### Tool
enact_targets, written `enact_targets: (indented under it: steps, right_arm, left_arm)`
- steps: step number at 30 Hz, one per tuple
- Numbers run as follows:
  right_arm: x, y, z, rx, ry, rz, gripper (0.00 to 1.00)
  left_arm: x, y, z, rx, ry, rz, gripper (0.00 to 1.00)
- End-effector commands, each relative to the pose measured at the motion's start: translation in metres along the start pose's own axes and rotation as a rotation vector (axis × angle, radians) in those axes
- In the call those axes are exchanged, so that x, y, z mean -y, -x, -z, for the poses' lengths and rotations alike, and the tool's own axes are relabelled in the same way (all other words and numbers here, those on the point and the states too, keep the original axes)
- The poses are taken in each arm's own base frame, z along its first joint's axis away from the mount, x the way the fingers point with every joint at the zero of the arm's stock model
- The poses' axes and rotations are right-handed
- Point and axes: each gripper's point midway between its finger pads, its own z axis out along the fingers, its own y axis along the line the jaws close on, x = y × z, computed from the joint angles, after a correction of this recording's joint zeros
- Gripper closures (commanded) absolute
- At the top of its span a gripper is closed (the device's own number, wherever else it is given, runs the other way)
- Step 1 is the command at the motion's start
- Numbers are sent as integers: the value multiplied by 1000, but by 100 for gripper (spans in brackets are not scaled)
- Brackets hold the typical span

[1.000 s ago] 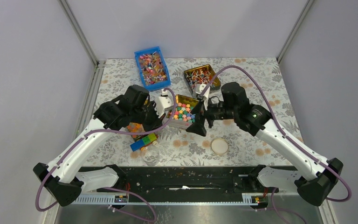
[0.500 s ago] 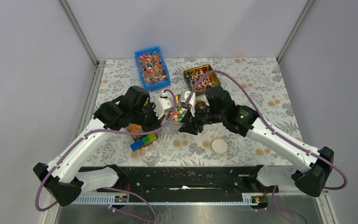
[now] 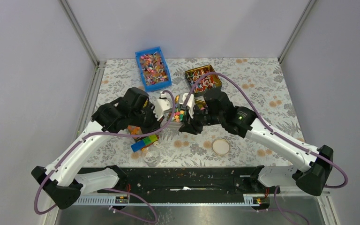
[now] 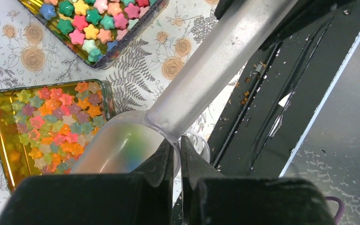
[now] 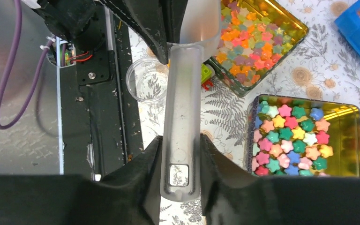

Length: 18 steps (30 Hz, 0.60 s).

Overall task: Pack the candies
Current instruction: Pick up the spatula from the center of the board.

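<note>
A frosted plastic scoop [image 5: 183, 93] hangs over the table between both arms. My left gripper [image 4: 177, 140] is shut on the thin rim of the scoop's bowl [image 4: 122, 145], where blurred green and blue show through the wall. My right gripper [image 5: 181, 145] is shut on the end of the scoop's handle [image 4: 220, 56], one finger pressed against each side. The candies [image 5: 295, 136], small opaque stars in pink, green, blue, yellow and orange, fill a gold tin [image 3: 180, 115] just right of the handle. They also show at the top of the left wrist view as candies [image 4: 98, 21].
A second gold tin [image 5: 253, 42] holds translucent orange-yellow pieces. A small clear cup [image 3: 152, 155] stands near the front edge, a white lid [image 3: 221, 146] to its right. Blue and green blocks [image 3: 144, 142] lie under the left arm. A blue bin [image 3: 153, 67] and another tin [image 3: 202, 78] stand behind.
My right arm has swung left to the scoop and its jaws have closed from wide open onto the handle. The left gripper has kept its hold and barely moved.
</note>
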Motion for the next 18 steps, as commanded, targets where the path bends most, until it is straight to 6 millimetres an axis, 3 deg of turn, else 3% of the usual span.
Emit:
enact_targets:
  steps: [1,9,11,12,14,18]
  right_arm:
    - [-3,13,-6,21,10,19,84]
    - [-3,9,-10,5,3,7,100]
    - [-2,9,-10,7,-4,2,100]
    - [-1,10,-9,7,-13,-7,100]
    - [3,9,-7,5,-47,-32,100]
    - [19,0,-4,-9,-165,-106,100]
  left_arm:
    - [-4,16,6,75,35,-25,100]
    - [-5,20,9,97,46,-22,99]
    - [-8,21,9,105,68,-4,81]
    - [-12,23,11,116,98,14,64]
    - [-19,25,13,143,147,29,5]
    - [-34,33,22,222,256,57,1]
